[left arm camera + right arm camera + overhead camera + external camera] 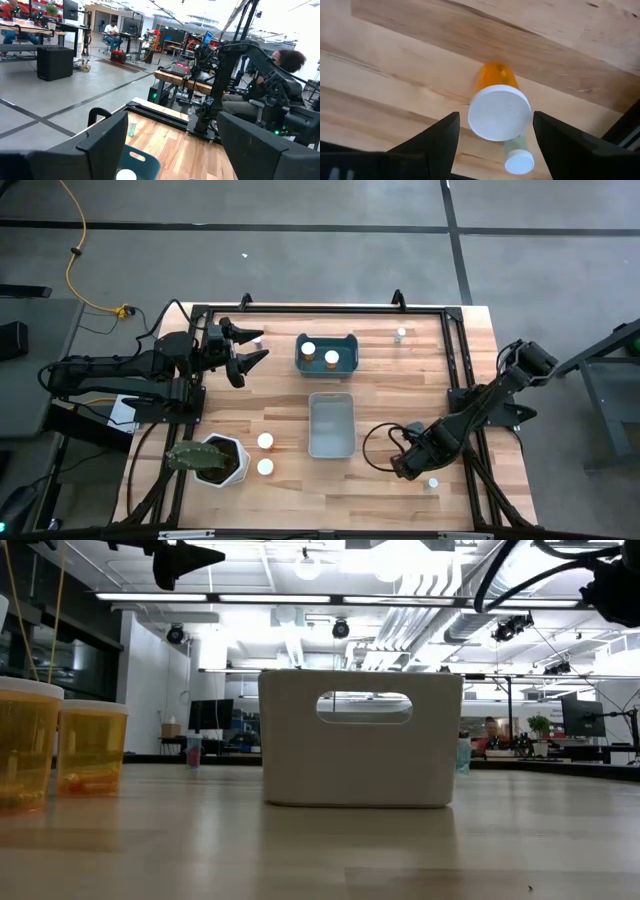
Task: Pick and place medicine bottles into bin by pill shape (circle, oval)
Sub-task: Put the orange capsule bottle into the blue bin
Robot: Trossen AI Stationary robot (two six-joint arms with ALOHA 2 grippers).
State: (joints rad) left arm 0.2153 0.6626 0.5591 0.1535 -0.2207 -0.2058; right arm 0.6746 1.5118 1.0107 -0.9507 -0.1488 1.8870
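Note:
An amber bottle with a white cap (500,112) stands on the wooden table between the open fingers of my right gripper (496,116), which points down at it near the table's front right (405,460). The fingers stand on either side of the cap, apart from it. A small pale bottle (519,160) stands right beside it (432,482). Two more capped bottles (265,441) (265,467) stand at the front left and show amber in the low view (92,745). My left gripper (262,344) is open and empty above the table's far left.
A teal bin (327,352) at the far middle holds two capped bottles. A grey bin (331,423) stands at the centre. A small bottle (400,334) stands by the far edge. A white pot with a plant (212,460) sits at the front left.

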